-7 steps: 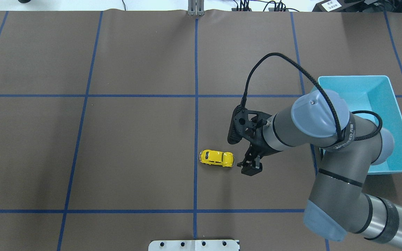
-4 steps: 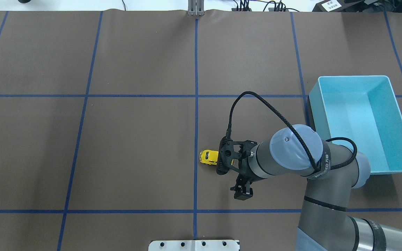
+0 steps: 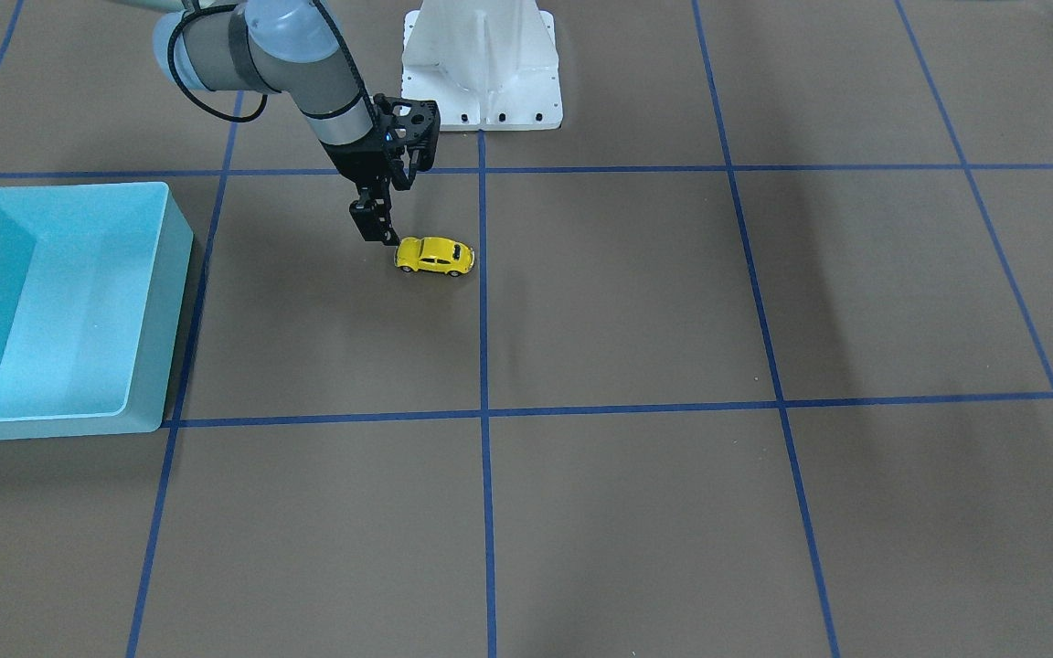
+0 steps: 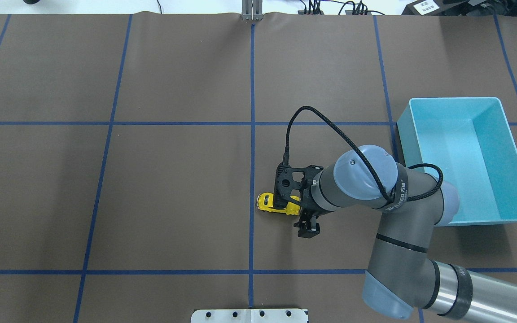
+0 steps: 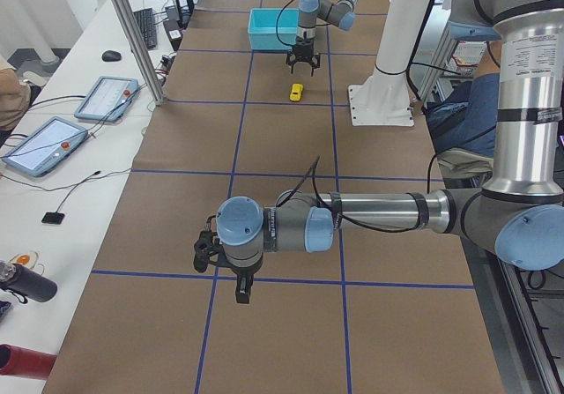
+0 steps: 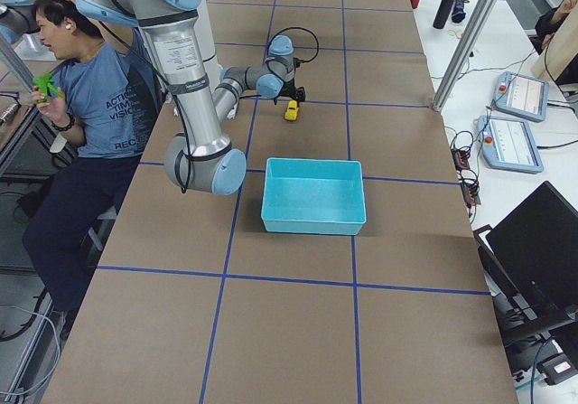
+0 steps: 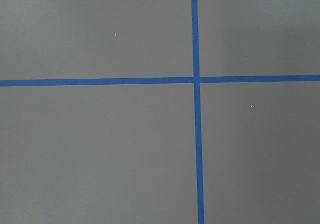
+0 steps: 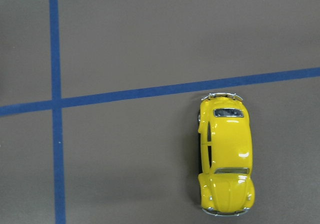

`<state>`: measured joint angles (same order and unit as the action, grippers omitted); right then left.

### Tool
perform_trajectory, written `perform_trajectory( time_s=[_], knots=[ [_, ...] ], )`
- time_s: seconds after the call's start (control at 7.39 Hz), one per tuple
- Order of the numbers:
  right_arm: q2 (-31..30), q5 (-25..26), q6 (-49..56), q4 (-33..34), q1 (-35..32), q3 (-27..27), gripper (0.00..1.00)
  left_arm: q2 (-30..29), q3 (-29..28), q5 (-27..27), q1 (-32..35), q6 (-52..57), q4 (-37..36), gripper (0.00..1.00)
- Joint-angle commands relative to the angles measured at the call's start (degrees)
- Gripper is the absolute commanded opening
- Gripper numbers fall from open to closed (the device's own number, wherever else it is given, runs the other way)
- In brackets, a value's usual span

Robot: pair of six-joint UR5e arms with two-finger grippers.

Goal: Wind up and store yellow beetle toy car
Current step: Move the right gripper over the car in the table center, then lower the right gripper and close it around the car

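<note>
The yellow beetle toy car [image 3: 435,256] [image 4: 268,201] [image 8: 225,154] stands on its wheels on the brown mat, just right of the centre blue line in the overhead view. My right gripper [image 4: 308,229] [image 3: 374,224] hangs fingers-down just beside one end of the car, a little toward the robot's base, open and holding nothing. Its wrist camera mount hides part of the car from overhead. The right wrist view looks straight down on the car and shows no fingers. My left gripper [image 5: 242,293] hovers high over the mat far from the car; I cannot tell its state.
A turquoise bin [image 4: 453,99] [image 3: 165,219] stands to the right of the car in the overhead view, with nothing in it. The robot's white base plate [image 3: 481,64] is close behind the car. A seated person [image 6: 99,79] is beside the table.
My right arm has come down lower beside the car, and its wrist mount now covers part of the car. The car has not moved.
</note>
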<state>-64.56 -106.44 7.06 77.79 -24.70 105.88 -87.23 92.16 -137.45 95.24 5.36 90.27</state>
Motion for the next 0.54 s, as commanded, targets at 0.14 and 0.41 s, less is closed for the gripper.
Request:
perform_trajectory(
  time_s=[0.14, 0.41],
  knots=[
    [4.3, 0.0, 0.9, -0.1, -1.2, -5.1, 1.00, 0.6, 0.0, 0.0, -0.1, 0.2, 0.0, 1.00],
    [4.6, 1.2, 0.5, -0.2, 1.0, -5.9, 1.00, 0.6, 0.0, 0.1, -0.1, 0.2, 0.1, 1.00]
  ],
)
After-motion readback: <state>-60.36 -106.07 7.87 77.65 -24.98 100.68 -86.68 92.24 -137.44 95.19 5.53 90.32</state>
